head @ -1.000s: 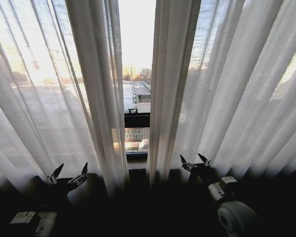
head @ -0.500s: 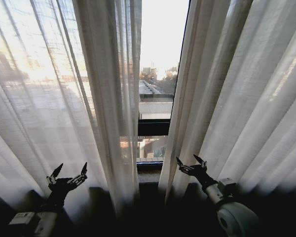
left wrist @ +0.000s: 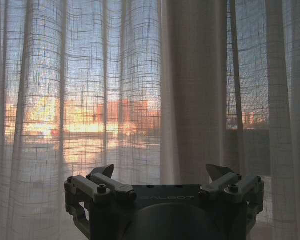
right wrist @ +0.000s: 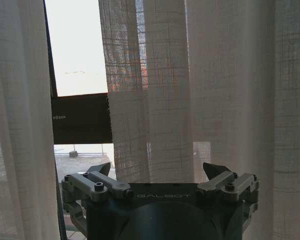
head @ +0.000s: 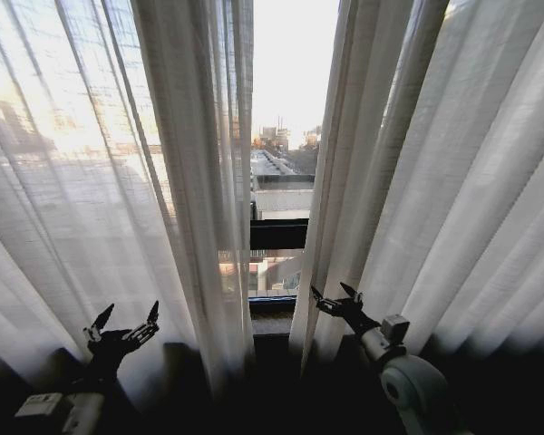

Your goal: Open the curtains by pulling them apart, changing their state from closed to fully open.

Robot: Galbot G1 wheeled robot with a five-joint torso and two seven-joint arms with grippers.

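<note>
Down low, the left gripper hovers with its jaws spread wide and empty, just short of the left curtain panel. The right gripper is likewise open, holding nothing, close by the inner edge of the right curtain panel. Between the curtains a gap shows the dark window frame bar and rooftops beyond.

Off-white curtains show a fine woven grid; window frame is dark.
</note>
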